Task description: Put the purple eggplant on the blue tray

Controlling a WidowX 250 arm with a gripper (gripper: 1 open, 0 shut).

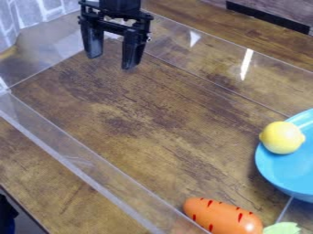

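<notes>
The purple eggplant is out of view. The blue tray (288, 174) lies at the right edge, partly cut off by the frame, with a yellow fruit (283, 137) resting on its far-left rim. My gripper (110, 58) hangs at the top left over the wooden table, far from the tray. Its two black fingers (91, 44) point down with a gap between them and nothing held.
An orange carrot toy (222, 217) with green leaves lies at the bottom edge. A clear acrylic wall (73, 151) runs diagonally along the table's front left, and another clear panel (208, 55) stands along the back.
</notes>
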